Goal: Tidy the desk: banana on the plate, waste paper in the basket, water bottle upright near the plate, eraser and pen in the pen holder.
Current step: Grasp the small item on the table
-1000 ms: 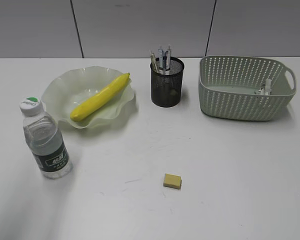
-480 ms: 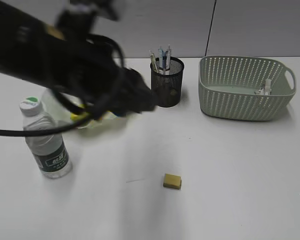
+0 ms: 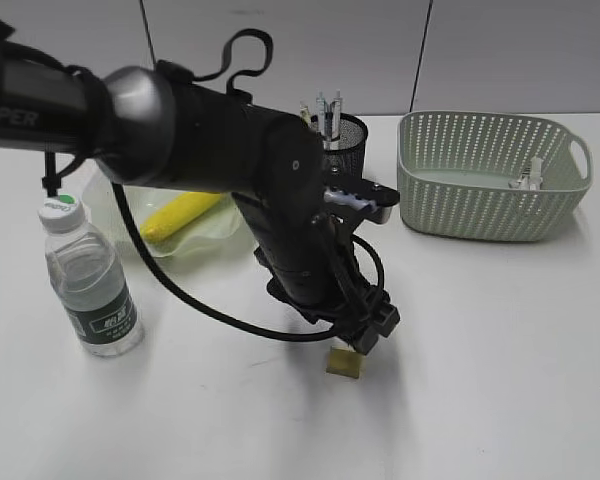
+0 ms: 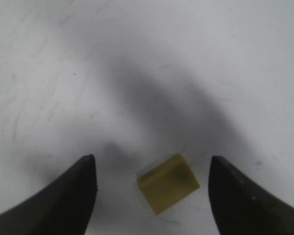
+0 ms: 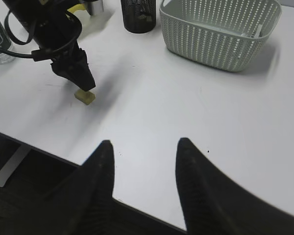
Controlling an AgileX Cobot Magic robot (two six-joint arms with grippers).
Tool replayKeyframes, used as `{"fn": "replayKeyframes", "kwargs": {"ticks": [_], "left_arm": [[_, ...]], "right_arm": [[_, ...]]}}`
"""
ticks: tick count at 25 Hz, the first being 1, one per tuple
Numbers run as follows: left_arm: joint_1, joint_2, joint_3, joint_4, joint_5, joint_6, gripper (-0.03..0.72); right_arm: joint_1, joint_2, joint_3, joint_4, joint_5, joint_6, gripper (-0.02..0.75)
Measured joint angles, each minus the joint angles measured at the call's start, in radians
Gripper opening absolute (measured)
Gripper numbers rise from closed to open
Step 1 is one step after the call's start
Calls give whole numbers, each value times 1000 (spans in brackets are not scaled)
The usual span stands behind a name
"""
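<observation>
Eraser [image 4: 168, 189] – small mustard-yellow block, flat on desk [image 4: 137, 58] between spread-apart left pincer [image 4: 152, 188] fingers, untouched

the desk [image 3: 500, 380] carries all items. the water bottle [image 3: 88, 282] stands upright at the left of the frame, before the plate [image 3: 115, 190] at upper left; the banana [image 3: 180, 215] lies on the plate. the pen holder [image 3: 345, 140] stands at upper centre with pens [image 3: 322, 110] in it. the basket [image 3: 490, 175] sits at upper right, the waste paper [image 3: 528, 178] inside it. the eraser [image 3: 344, 362] lies at lower centre, directly beneath the left gripper [image 3: 365, 338], between its fingers [image 4: 68, 196] in the left wrist view.
</observation>
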State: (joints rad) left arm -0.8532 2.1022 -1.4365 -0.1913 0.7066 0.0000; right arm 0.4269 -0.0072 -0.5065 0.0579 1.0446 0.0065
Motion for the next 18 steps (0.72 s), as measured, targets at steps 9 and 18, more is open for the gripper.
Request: {"fn": "replayKeyframes", "kwargs": {"ticks": [9,18], "left_arm": [[-59,50,-33,144,34,-103,537],[-115,51,-35,292,21,-201,538]], "right_arm": [[0,0,0,-1,0,1,336],[0,0,0,-1,0,1,335]]}}
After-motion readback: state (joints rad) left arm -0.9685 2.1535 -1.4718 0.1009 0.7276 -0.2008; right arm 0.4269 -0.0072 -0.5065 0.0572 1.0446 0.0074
